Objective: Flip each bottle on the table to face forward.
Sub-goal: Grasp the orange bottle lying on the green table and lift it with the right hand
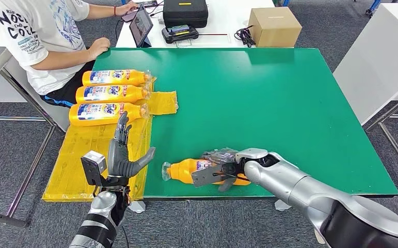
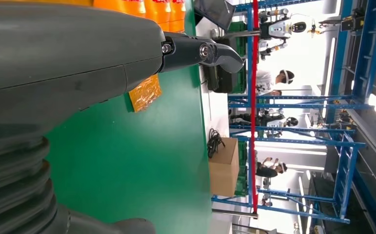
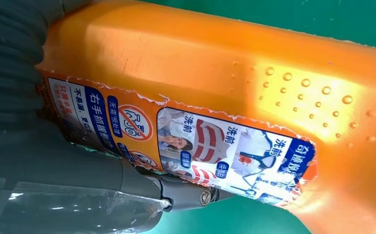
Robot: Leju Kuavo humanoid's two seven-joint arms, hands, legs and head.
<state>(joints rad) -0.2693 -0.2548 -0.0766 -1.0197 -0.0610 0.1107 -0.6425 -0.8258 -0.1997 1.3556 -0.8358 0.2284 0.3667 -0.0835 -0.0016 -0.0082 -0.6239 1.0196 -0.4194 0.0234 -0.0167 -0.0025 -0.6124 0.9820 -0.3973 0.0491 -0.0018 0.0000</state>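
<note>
At the lower middle of the frame, the right hand [image 1: 221, 170] grips an orange bottle [image 1: 186, 170] lying on the green table [image 1: 269, 103], cap to the left. At lower left, the left hand [image 1: 124, 155] stands with fingers apart, holding nothing. Three orange bottles [image 1: 111, 95] lie side by side at upper left, near a seated person [image 1: 42, 36].

four orange bottles [image 1: 115, 95], one cardboard box [image 1: 274, 27], one tablet [image 1: 141, 26], one black case [image 1: 185, 12], one person [image 1: 36, 36]

Orange bottles [image 1: 111, 95], green table [image 1: 269, 103]
</note>
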